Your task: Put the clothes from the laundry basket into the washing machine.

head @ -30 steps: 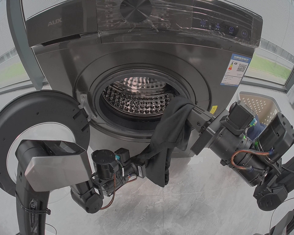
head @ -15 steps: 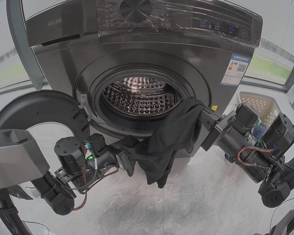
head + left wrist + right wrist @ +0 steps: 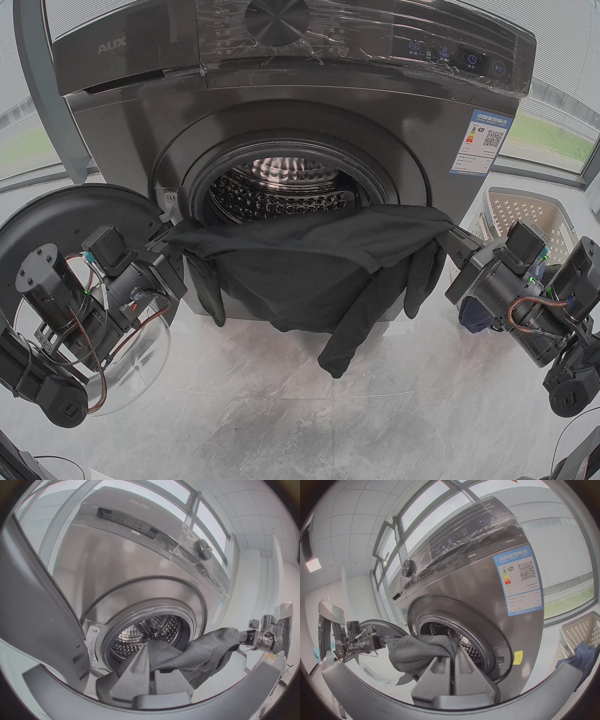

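Grippers first: your left gripper and right gripper are each pinched tight on one end of the black garment. It's stretched across the drum mouth with the sleeves hanging below the rim. Bring both ends inward, lift, and push forward so the slack clears the lip before you release. Blue cloth waits in the laundry basket, far right.

The black fabric garment covers the lower half of the grey steel washing machine opening. At right, the arm hides much of the beige perforated laundry basket.
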You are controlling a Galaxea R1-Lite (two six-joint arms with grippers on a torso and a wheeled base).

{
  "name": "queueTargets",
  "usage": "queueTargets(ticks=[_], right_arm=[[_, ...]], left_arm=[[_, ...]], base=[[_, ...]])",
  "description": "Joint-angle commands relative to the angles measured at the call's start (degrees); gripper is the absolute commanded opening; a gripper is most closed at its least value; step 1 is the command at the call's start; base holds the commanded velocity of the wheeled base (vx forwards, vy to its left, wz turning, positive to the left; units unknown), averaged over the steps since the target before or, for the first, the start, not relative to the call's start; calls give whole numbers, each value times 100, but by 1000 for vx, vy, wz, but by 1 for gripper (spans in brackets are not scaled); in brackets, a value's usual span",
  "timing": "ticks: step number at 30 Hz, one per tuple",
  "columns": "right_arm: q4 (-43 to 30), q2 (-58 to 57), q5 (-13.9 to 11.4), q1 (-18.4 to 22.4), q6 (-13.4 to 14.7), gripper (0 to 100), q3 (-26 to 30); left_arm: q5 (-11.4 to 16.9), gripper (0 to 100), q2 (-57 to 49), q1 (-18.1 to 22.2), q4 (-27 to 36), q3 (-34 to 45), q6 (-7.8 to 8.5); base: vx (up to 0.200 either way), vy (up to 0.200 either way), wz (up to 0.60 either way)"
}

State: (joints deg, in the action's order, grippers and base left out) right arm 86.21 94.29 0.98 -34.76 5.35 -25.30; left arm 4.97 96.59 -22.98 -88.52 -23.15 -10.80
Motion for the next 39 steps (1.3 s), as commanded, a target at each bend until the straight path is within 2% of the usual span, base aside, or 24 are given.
queueTargets(ticks=[1,16,30,39], right_arm=[[18,115,8,162,1,0,95],[133,159,17,382,10,0,16],[142,159,26,373,10,0,16],[133,177,26,294,10,0,77]], left_arm=[[12,0,-210,92,-8,-111,-1],[-5,0,-553,30,10,-234,-1],[-5,0,-562,-22,10,-322,-1],[-14,0,-395,-594,36,-120,34]], base=[[0,0,0],[0,0,0],[0,0,0],[0,0,0]])
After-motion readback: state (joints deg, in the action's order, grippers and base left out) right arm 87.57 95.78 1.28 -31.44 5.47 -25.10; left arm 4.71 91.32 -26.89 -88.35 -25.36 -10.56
